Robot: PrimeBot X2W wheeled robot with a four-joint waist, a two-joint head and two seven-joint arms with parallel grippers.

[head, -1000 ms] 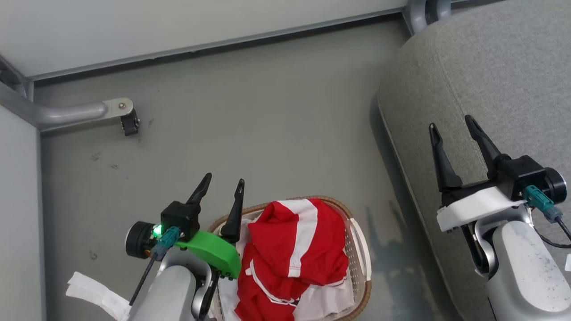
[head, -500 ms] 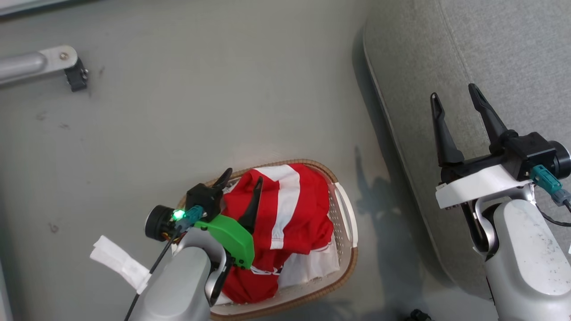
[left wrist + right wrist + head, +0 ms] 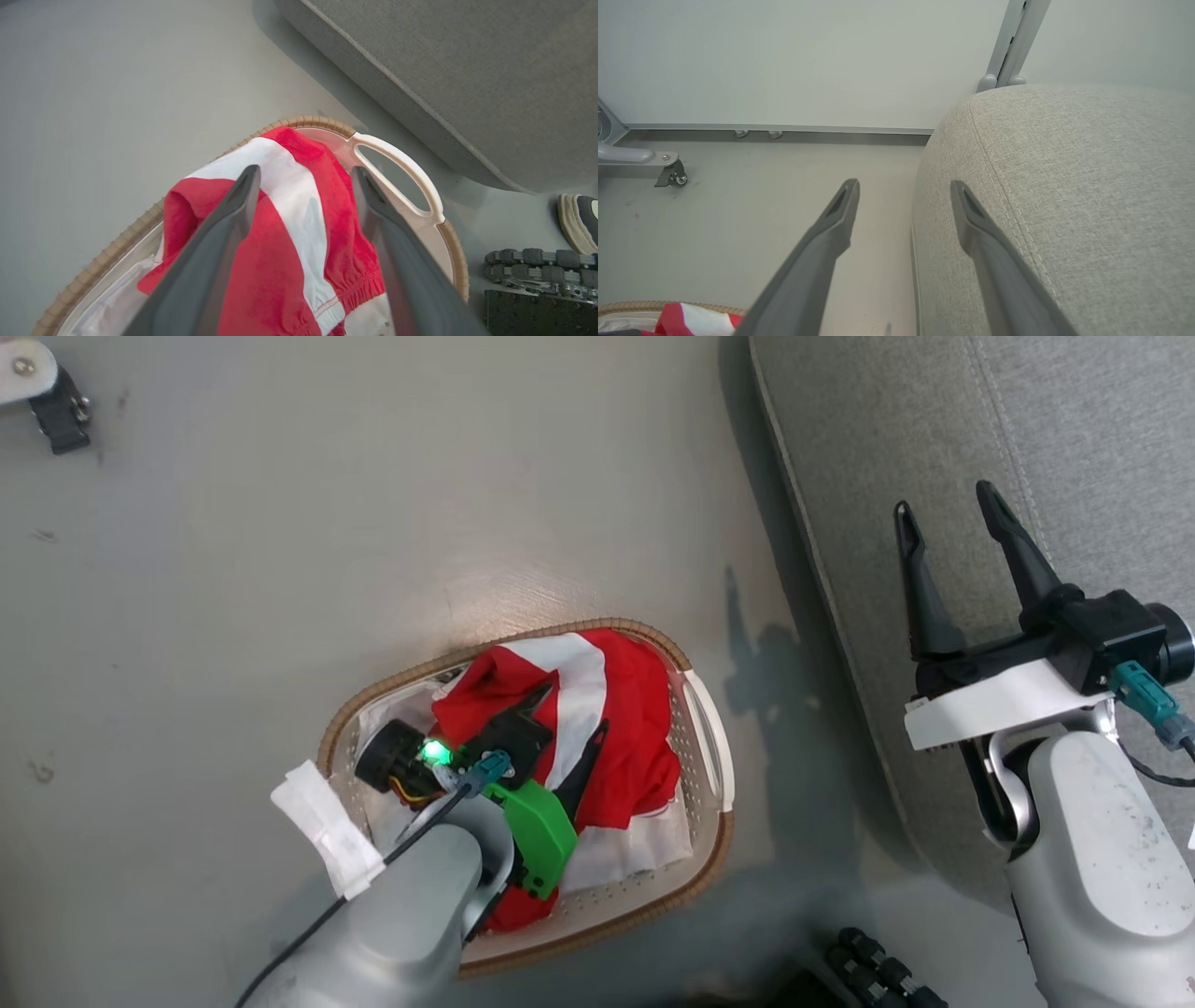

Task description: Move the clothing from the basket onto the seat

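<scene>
no legible text, no number readable on the clothing [image 3: 639, 719]

R gripper [image 3: 904, 185] fingers spread, nothing btwn them: one over the floor [image 3: 761, 219], the other over the seat [image 3: 1064, 186] at right. Basket [image 3: 626, 306] rim w/ red-white clothing [image 3: 691, 318] in bottom-left corner. Pale wall [image 3: 784, 56] behind, caster [image 3: 672, 176] far left, grey post [image 3: 1013, 42] above seat.

I record: clothing [image 3: 635, 709] red, broad white stripe; basket [image 3: 607, 896] white, perforated, brown woven rim; seat [image 3: 934, 429] grey; my left gripper [image 3: 304, 170] dark-fingered.
</scene>
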